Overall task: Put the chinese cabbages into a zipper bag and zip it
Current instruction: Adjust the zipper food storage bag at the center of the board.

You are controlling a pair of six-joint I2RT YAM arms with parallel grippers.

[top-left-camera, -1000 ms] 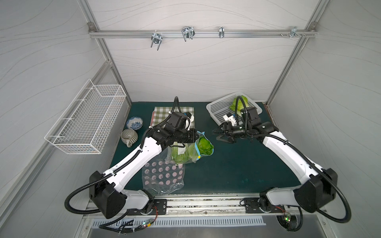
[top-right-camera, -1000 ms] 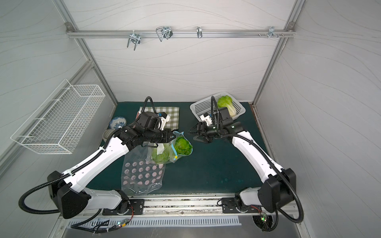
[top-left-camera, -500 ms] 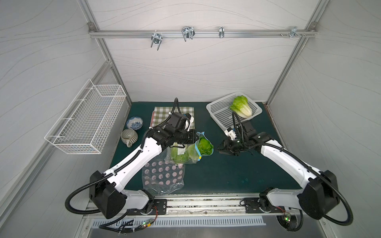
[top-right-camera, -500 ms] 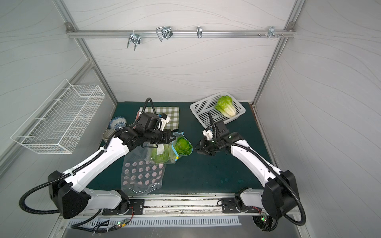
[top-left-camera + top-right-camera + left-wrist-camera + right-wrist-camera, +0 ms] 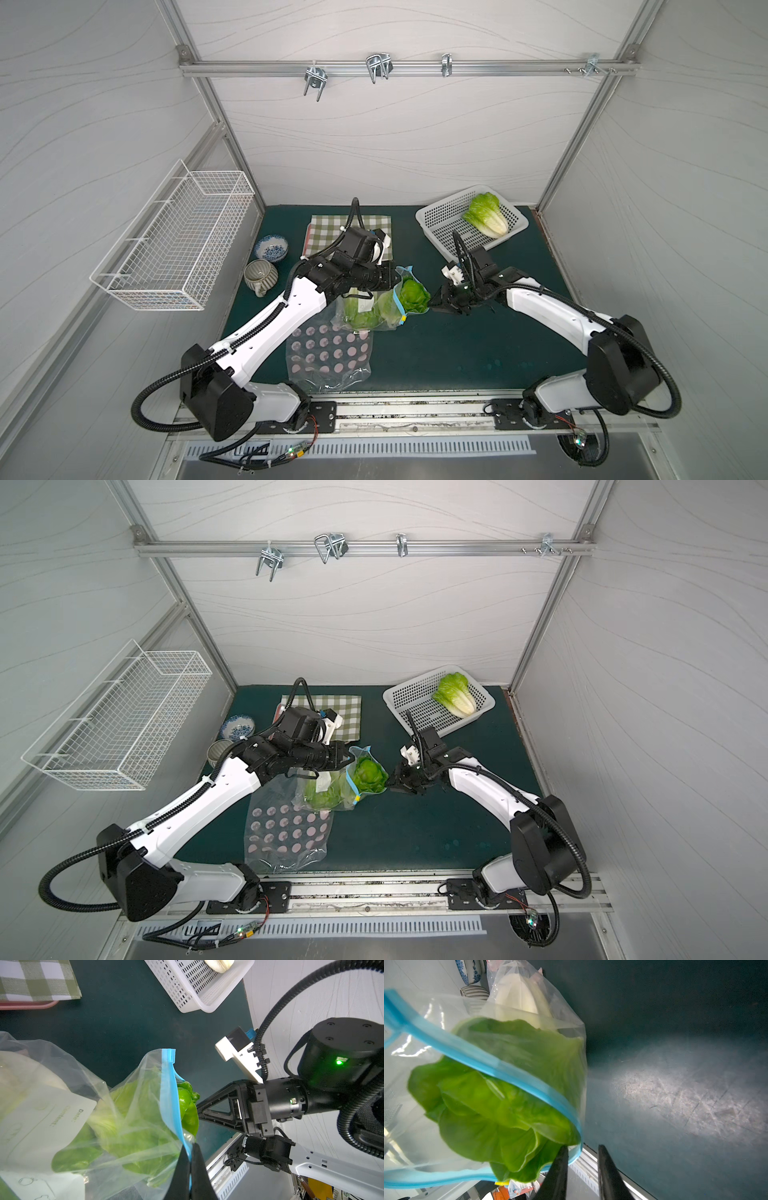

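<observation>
Left tool clamps the rim of the zipper bag. Right tool, jaws slightly apart, meets the protruding cabbage. The last cabbage lies in the far-right basket. Pinched leaves could jam the zip.

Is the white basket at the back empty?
No, one chinese cabbage lies inside the white basket, as a top view shows.

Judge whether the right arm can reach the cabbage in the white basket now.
Probably yes: the cabbage lies uncovered in the open basket just beyond the right end effector, nothing between them.
</observation>
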